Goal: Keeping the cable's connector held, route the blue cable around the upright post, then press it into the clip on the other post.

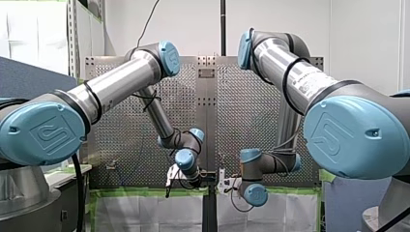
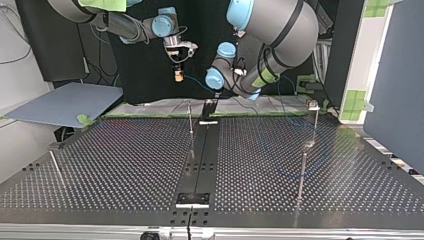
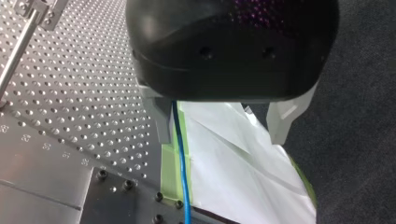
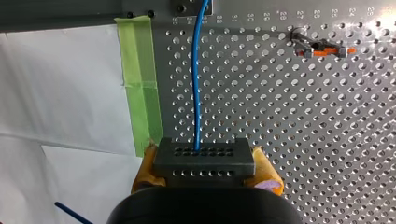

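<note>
Running straight out from a dark grey, hole-studded block connector, the thin blue cable crosses the silver perforated metal table ahead of my right gripper.
- Connector: pinched from both sides by the yellow pads of my right gripper, jaws closed onto it.
- Cable, far end: in the left wrist view it hangs between the pale fingers of my black-bodied left gripper, just beside one finger. The jaws stand spread and do not pinch it.
- Position of grippers: in the top view both are raised past the table's far edge, near the middle, with a blue strand slanting between them.
- Posts: a thin upright metal post stands near the table's far middle. A second metal post with a small fitting at its top stands at the top view's right. The cable touches neither, as far as can be told.
- Surroundings: a strip of green tape borders the table edge, with white paper sheeting beside it. A small orange-and-metal fitting sits on the table, well apart from the cable.
</note>
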